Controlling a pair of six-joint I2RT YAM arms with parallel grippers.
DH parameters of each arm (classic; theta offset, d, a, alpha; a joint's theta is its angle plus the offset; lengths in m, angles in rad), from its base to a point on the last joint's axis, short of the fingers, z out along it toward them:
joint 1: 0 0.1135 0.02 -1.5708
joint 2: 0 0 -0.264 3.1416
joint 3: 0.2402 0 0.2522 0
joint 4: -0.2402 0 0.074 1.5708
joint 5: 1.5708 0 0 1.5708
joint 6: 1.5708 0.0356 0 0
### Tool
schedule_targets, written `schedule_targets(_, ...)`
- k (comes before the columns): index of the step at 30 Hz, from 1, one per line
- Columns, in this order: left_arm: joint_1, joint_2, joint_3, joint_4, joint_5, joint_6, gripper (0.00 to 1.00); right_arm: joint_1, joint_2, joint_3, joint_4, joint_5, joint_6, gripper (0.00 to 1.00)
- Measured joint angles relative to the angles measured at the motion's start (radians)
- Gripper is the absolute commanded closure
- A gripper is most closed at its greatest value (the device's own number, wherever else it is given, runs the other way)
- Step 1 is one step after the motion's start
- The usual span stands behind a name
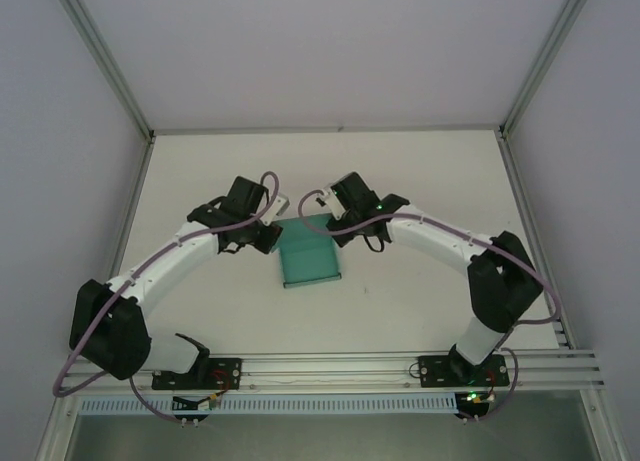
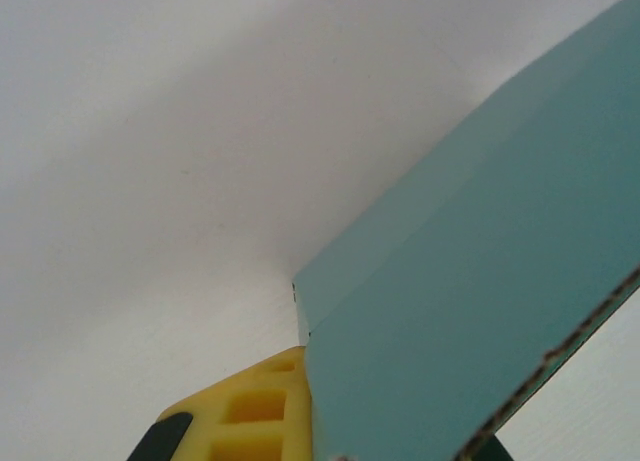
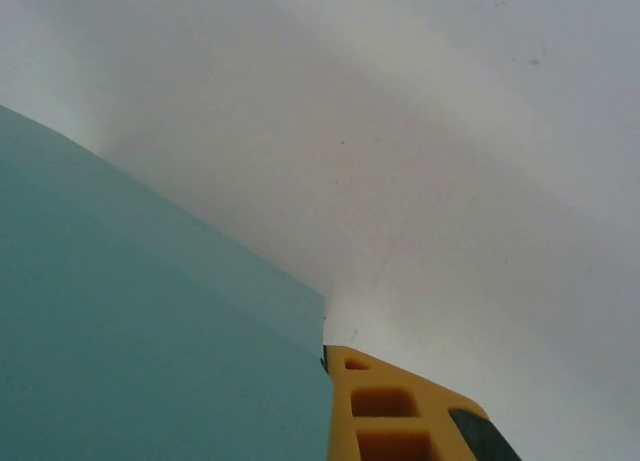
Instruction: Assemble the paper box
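White arms [image 1: 170,256] with black joints, mauve cables [image 1: 58,386], yellow claw fingers [image 2: 250,411].

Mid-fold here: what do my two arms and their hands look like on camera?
The left arm and right arm are white links with black joint housings, each trailing a looping purple-grey cable. The left hand and right hand are black; wrist views show yellow fingers with square cut-outs and dark pads.

Overhead; wrists close against paper box [image 1: 310,256]

The paper box [image 1: 308,256], thin teal-green card with a visible crease, lay as a rough rectangle near the centre of the top view.
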Motion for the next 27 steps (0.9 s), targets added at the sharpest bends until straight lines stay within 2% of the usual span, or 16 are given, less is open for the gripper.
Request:
schedule_targets(7,-0.043,0.105,0.093,0.109,-0.011,-0.175,1.00,-0.002,-0.079,-0.061,0.029,0.140,0.205,0.98)
schedule_targets(12,-0.072,0.224,0.175,0.196,-0.022,-0.321,1.00,-0.008,-0.072,-0.066,0.048,0.261,0.360,0.93)
schedule_targets(19,-0.088,0.374,0.261,0.281,-0.084,-0.467,1.00,-0.029,0.040,0.010,0.051,0.370,0.502,0.92)
schedule_targets(27,-0.090,0.411,0.274,0.332,-0.129,-0.521,1.00,-0.048,0.145,0.116,0.048,0.435,0.627,0.94)
